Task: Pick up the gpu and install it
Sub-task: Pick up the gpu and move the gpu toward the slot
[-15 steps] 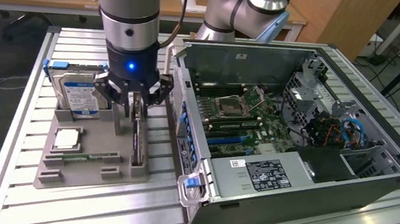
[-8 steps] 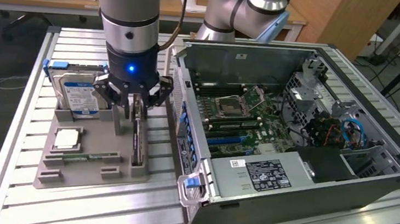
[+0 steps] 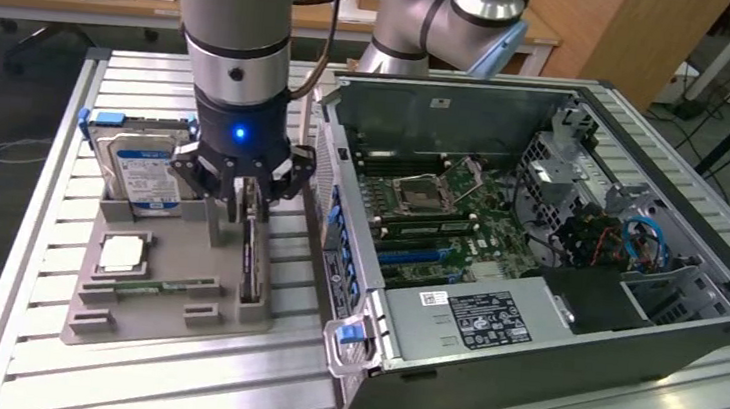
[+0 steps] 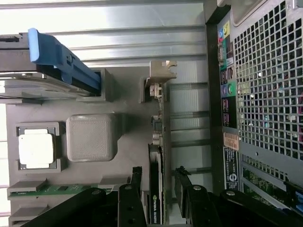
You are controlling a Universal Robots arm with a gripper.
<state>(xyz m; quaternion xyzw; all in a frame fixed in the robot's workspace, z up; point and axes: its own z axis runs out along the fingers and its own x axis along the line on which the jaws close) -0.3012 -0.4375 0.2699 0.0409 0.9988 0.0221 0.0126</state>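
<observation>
the gripper (image 4: 159,171) is hanging low over the grey tray (image 3: 166,316). it is standing partly open and holding nothing. its two black fingers (image 4: 182,189) are sitting one on each side of the gpu (image 4: 157,142). i am seeing a little gap on both sides, so they are not touching it.

the gpu is standing on its thin edge in a slot of the tray, on the side nearest the computer case (image 3: 528,331). its silver end piece (image 4: 161,71) is sitting at the far end from the fingers.

i am thinking the grab is the job right now. to do it well, the fingers are needing to stay even, so both press the flat sides together, softly, not squashing the little parts.

in the same tray, the hard drive (image 3: 139,178) is standing up, and the square chip (image 3: 123,254) is lying flat and the green memory stick (image 3: 149,287) is standing on its long edge. farther off, the case is lying open on the metal table (image 3: 120,382), showing its green board (image 3: 458,224).
</observation>
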